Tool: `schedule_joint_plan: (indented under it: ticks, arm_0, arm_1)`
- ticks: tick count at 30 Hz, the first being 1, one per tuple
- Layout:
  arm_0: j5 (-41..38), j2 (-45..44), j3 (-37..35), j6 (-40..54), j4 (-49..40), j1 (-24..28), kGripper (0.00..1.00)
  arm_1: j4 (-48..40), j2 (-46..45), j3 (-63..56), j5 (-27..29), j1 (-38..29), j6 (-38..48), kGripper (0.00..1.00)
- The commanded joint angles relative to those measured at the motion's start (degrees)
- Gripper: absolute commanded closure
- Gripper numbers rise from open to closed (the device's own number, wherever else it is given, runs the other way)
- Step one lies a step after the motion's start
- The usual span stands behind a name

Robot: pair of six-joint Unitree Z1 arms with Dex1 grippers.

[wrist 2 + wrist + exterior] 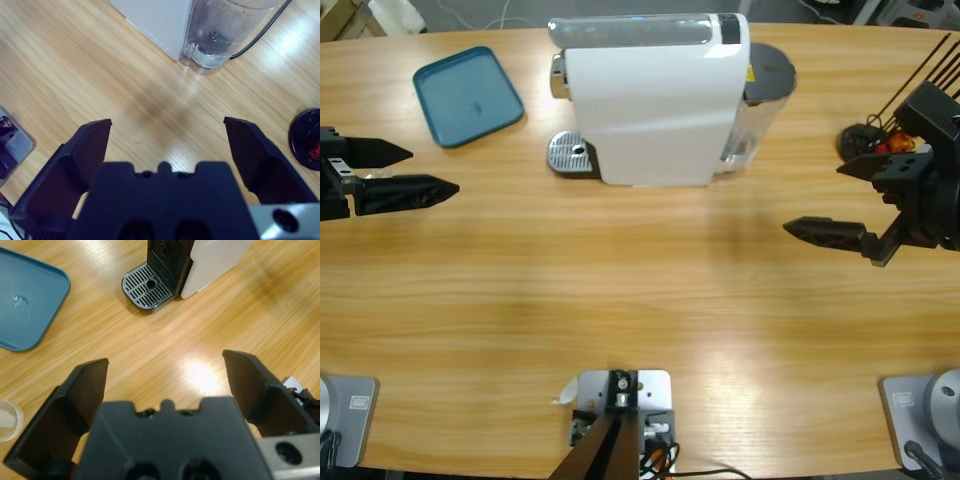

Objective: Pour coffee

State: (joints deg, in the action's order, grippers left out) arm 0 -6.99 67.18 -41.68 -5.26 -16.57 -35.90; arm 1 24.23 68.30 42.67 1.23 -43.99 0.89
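Clear small glass [7, 420] sits at the left gripper [165, 372]'s nine o'clock, possibly empty — swing released fingers squarely around it; right gripper [167, 130] fingers also released.

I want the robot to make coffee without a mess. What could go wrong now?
The clear glass sits well below the open left gripper, so a careless move down might knock it over. The drip tray under the coffee machine holds no cup yet, so coffee poured now would probably spill.
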Motion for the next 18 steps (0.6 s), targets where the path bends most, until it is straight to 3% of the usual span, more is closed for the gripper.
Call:
schedule_joint_plan:
  ticks: [1,13,18]
  arm_0:
    - [-0.04,-0.84,3.25,-0.72,2.17,0.31,0.021]
    - [-0.62,0.36,3.66,-0.72,3.21,0.31,0.013]
    - [-6.56,0.69,0.71,-1.96,0.19,0.61,0.013]
  arm_1:
    - [-0.42,1.91,0.04,0.27,0.61,-0.62,0.000]
    - [-0.42,2.28,0.04,-0.38,0.61,-0.94,0.000]
    - [-0.42,2.10,0.04,-0.61,0.64,-1.15,0.000]
